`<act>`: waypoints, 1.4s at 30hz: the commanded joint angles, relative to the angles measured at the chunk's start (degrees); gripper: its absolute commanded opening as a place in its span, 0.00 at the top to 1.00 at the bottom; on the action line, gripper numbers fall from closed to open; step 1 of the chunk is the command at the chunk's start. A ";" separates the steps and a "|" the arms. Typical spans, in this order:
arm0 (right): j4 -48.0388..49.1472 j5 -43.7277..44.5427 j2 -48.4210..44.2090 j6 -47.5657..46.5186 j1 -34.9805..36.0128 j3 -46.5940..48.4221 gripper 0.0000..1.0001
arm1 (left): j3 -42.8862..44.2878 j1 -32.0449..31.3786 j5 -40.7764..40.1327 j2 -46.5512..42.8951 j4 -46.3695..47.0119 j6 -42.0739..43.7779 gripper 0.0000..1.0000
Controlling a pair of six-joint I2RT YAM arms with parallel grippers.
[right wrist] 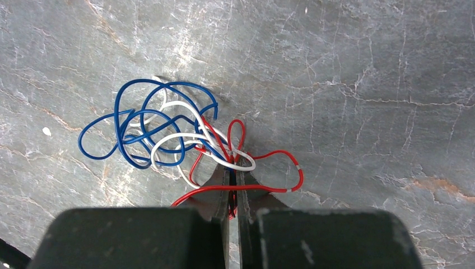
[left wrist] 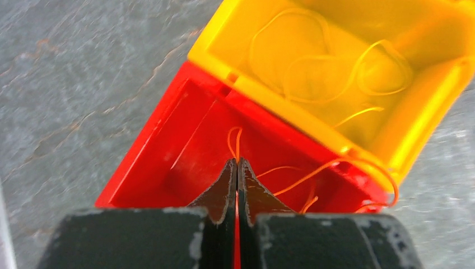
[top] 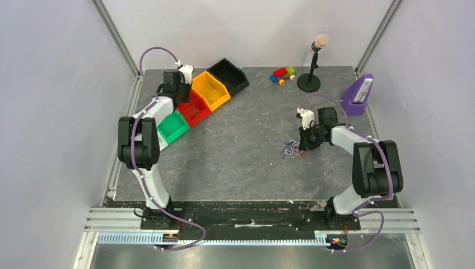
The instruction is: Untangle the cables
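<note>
A small tangle of blue, white and red cables [right wrist: 168, 131] lies on the grey table, also in the top view [top: 289, 149]. My right gripper [right wrist: 231, 168] is shut on the tangle's near edge, with red and white strands pinched between the jaws; it shows in the top view [top: 303, 147]. My left gripper [left wrist: 236, 163] is shut on a thin orange wire [left wrist: 236, 141] and hangs over the red bin [left wrist: 162, 168], where more orange strands [left wrist: 313, 174] lie. Yellow wires [left wrist: 313, 61] lie in the yellow bin [left wrist: 431, 112]. In the top view the left gripper [top: 180, 95] is at the bin row.
Green [top: 172, 126], red [top: 196, 112], yellow [top: 212, 89] and black [top: 231, 75] bins stand in a diagonal row at the back left. A toy car [top: 283, 74], a microphone stand [top: 310, 70] and a purple holder [top: 357, 95] stand at the back right.
</note>
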 commanded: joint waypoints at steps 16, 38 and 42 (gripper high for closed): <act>-6.88 -1.54 0.06 -2.23 -0.29 -0.25 1.00 | 8.73 -0.36 0.62 1.99 -11.76 7.27 0.73; 10.74 -23.50 -3.99 8.04 15.19 0.06 1.00 | -19.82 -13.50 44.75 -23.89 -12.96 -12.61 0.26; 11.66 -26.01 -5.10 9.41 17.22 0.04 1.00 | -26.03 -19.50 46.24 -23.44 -1.52 -19.26 0.27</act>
